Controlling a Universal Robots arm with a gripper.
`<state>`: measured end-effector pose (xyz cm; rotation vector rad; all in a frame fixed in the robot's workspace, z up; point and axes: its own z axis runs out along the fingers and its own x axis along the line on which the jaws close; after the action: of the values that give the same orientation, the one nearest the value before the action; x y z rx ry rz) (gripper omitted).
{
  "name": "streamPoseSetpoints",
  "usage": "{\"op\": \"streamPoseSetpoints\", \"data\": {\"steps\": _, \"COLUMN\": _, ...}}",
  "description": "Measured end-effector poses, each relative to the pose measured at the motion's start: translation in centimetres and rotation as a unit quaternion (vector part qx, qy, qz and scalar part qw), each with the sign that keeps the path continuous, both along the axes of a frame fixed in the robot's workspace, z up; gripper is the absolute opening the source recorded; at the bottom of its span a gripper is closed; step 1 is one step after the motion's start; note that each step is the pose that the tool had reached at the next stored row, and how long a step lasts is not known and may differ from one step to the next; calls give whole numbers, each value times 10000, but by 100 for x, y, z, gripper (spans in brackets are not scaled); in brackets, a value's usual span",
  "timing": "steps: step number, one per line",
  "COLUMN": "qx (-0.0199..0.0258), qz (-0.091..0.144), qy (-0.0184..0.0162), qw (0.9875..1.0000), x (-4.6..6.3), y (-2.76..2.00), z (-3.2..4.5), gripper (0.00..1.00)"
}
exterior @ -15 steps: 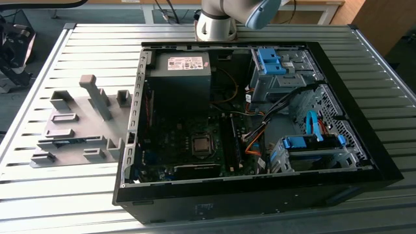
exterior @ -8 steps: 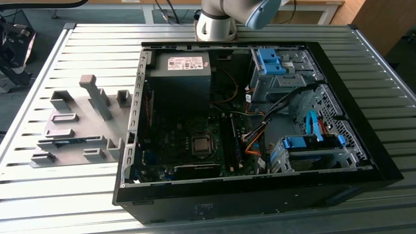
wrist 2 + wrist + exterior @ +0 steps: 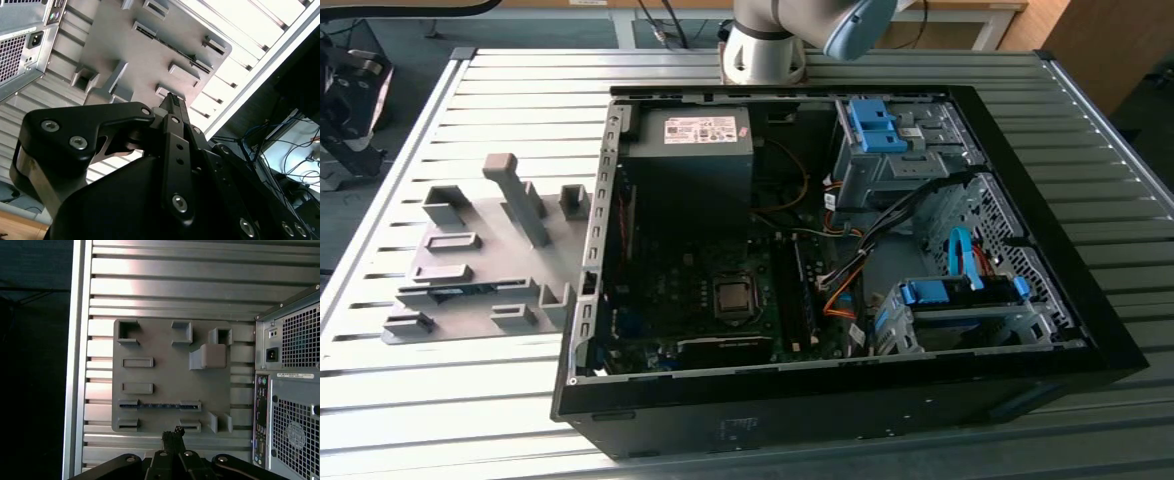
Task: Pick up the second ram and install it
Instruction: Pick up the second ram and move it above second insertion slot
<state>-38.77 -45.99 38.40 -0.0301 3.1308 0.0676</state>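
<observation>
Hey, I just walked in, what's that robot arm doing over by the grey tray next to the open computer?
A single robot arm is working on fitting memory into the open computer case. Its pincer hangs above the grey fixture tray on the slatted table, shut and holding nothing. The second ram, a thin blue stick, lies in a slot of that tray, to the exterior view's left of the case. It has not been picked up yet.
</observation>
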Motion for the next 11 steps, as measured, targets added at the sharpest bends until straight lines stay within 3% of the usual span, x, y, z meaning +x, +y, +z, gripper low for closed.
{"op": "streamPoseSetpoints", "data": {"steps": 11, "qx": 0, "qz": 216, "qy": 0, "qw": 9998, "x": 0, "y": 0, "z": 0, "gripper": 11}}
